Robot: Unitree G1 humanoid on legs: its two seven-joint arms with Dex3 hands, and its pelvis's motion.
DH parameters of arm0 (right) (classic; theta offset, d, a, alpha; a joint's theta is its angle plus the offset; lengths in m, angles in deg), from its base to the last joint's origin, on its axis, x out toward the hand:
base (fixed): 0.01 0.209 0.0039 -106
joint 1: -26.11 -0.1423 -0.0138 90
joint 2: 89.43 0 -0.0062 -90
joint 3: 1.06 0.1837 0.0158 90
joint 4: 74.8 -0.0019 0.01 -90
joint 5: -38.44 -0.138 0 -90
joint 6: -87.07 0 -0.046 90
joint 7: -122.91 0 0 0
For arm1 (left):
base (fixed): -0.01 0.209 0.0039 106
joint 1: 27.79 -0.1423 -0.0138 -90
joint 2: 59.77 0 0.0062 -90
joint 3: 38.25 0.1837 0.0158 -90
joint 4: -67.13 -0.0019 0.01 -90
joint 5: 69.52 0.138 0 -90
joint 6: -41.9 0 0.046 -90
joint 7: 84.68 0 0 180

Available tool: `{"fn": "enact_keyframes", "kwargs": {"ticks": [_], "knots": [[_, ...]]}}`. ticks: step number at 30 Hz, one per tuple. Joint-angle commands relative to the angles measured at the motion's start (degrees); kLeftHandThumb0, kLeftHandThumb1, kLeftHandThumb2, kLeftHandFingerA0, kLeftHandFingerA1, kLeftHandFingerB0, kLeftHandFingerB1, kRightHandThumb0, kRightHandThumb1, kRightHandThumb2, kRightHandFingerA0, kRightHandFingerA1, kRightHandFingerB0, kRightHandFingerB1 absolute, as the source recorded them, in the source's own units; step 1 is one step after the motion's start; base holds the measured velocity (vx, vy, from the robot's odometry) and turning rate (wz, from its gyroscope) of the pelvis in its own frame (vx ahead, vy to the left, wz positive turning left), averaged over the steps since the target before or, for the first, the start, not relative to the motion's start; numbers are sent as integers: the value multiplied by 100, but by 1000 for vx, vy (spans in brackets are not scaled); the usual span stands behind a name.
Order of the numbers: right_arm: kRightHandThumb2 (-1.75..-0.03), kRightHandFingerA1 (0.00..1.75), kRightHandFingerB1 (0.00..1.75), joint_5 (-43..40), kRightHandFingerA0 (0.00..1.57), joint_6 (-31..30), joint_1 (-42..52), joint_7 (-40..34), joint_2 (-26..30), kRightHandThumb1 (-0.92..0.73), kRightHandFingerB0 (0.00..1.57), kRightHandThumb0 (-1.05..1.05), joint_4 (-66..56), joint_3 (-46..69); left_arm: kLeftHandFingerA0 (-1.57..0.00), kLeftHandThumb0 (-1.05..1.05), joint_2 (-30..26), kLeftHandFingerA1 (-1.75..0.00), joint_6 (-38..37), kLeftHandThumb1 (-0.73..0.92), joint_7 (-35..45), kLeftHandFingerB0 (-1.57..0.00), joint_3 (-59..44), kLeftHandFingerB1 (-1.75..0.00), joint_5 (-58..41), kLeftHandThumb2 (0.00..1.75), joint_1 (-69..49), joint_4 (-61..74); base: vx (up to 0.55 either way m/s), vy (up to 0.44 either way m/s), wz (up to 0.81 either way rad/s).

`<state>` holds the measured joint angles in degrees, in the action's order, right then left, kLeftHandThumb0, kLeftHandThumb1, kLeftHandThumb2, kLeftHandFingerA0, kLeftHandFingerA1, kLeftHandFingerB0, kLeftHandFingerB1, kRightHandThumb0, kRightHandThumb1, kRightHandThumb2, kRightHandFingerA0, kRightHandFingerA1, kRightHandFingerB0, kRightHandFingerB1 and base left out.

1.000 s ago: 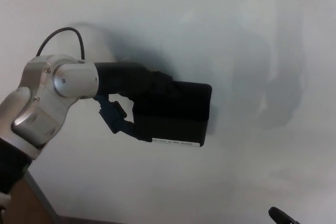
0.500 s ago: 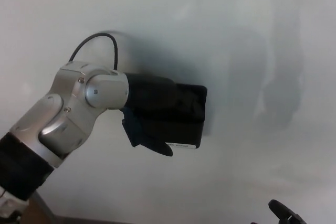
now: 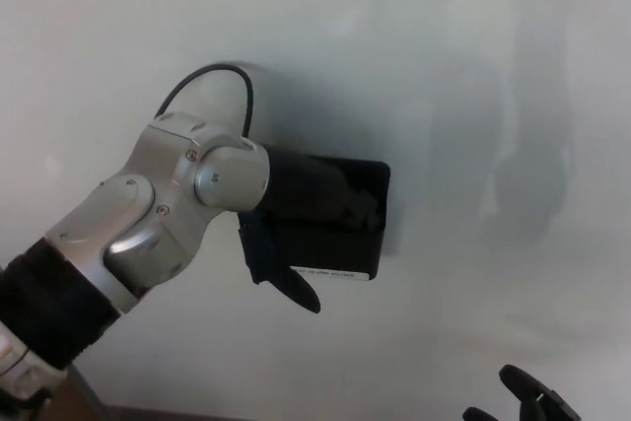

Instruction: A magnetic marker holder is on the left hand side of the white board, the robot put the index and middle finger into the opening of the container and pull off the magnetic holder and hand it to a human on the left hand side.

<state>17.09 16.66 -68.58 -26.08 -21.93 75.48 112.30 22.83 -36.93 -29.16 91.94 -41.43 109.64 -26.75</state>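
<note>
We show the left robot hand (image 3: 315,206) at the holder (image 3: 330,219), a black box stuck flat to the whiteboard (image 3: 444,66). Its fingers reach into the box's open top, while the thumb (image 3: 296,288) hangs outside, below the box's lower left corner; we read this as hooked into the holder, though the fingers are hidden inside the opening. The holder sits directly beyond the wrist, its white label (image 3: 325,272) along the bottom edge.

We judge the holder rigid, light and smooth-walled, held on only by its magnet. The opening's front wall is the natural purchase: fingers inside, pulling away from the board, perhaps tilting one edge first to break the magnet. Smooth plastic may slip once it is freed.

The right robot hand (image 3: 523,401) shows only at the lower edge, well to the right; we cannot tell its state.
</note>
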Motion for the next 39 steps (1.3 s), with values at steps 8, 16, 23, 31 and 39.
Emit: {"fn": "enact_keyframes", "kwargs": {"ticks": [8,16,23,31,39], "knots": [[-62,62,50,-71,61,22,-22,17,72,-75,62,-59,43,20,-31,-83,28,-49,200,51,504,-8,275,-34,324,86,-27,203,0,0,0],[-62,61,50,-59,58,7,-23,-61,70,-74,61,-60,1,-4,-48,-56,39,-44,10,54,241,-20,261,-28,450,56,-153,151,0,0,0],[-62,59,51,-51,56,31,-81,-101,47,-74,59,-60,2,-29,-98,-30,-11,-56,-391,53,320,-90,601,-57,708,56,-45,-200,0,0,0],[-62,59,51,-39,57,25,-177,-152,37,-73,61,-60,19,-41,-102,-23,-74,-73,-427,55,162,-89,787,-61,1023,57,-131,-285,0,0,0],[-62,59,50,-54,54,19,-266,-109,39,-74,59,-62,53,-47,-93,-26,-101,-69,-471,62,61,-77,836,-53,1244,58,-205,-344,0,0,0]]}}
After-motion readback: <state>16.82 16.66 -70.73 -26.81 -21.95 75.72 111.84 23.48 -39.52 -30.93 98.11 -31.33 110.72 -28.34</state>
